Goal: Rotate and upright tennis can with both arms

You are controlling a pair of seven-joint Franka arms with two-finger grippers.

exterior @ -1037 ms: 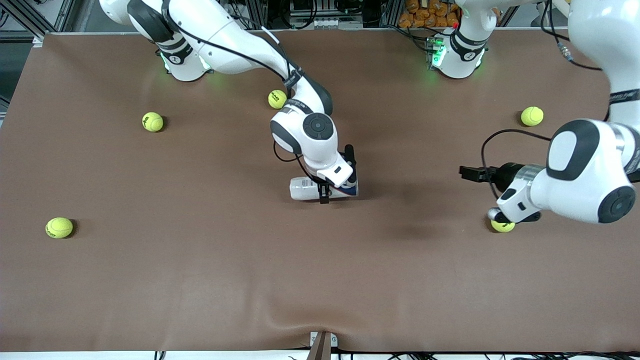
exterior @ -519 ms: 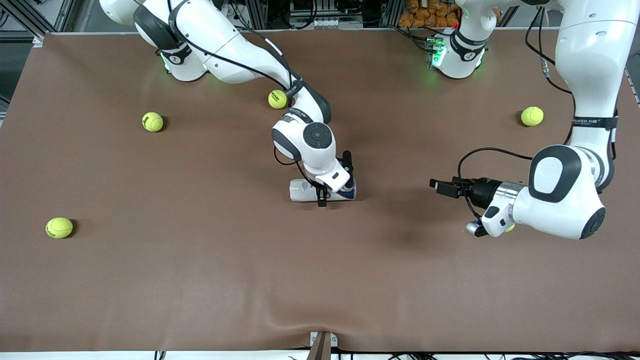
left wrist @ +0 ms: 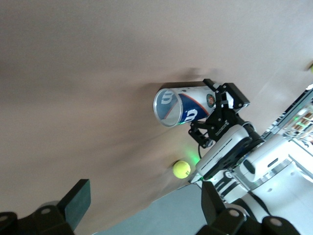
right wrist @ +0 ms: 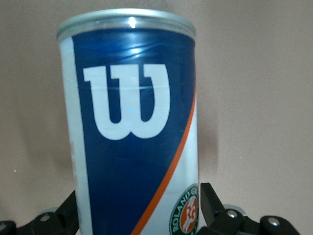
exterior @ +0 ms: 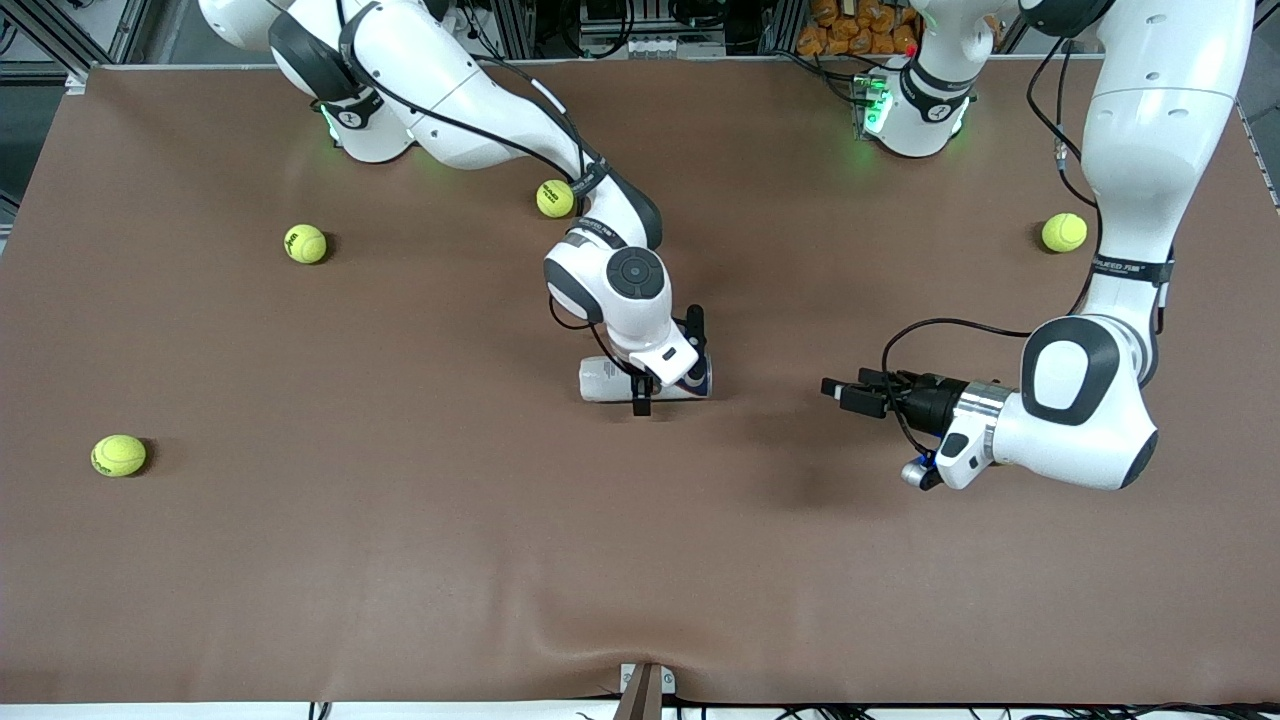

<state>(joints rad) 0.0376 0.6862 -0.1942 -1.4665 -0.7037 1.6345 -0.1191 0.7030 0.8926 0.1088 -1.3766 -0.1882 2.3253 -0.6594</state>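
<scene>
- Straddling the tennis can mid-desk with my right end effector, fingers open around its body
- My left end effector hangs over bare desk toward the left arm's end, fingers apart and empty, aimed at the can's rim
- Can lies on its side, long axis along the desk's length, open silver-rimmed end facing the left arm
- Next, I judge: bring the left in on that end, then tip it upright together
</scene>
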